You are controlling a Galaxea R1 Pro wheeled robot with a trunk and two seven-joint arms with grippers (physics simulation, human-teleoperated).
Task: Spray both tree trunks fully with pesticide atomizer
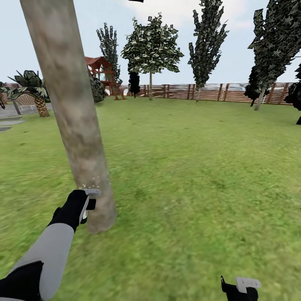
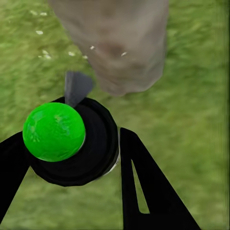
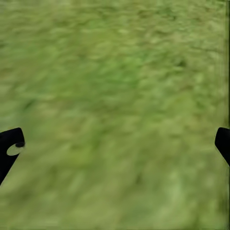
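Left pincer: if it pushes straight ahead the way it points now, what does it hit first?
Probably the tree trunk, near its base. The left pincer, shut on the atomizer, aims at it; the gap is hard to judge.

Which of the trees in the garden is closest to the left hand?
The thick bare beige-grey trunk at the left foreground, right beside the left hand. The dark-leaved trees stand far back by the fence.

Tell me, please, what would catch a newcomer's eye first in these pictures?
The thick beige-grey tree trunk leaning across the left of the head view, white specks near its base. Next, the atomizer with its bright green ball, held in the left gripper close to that trunk, over the lawn.
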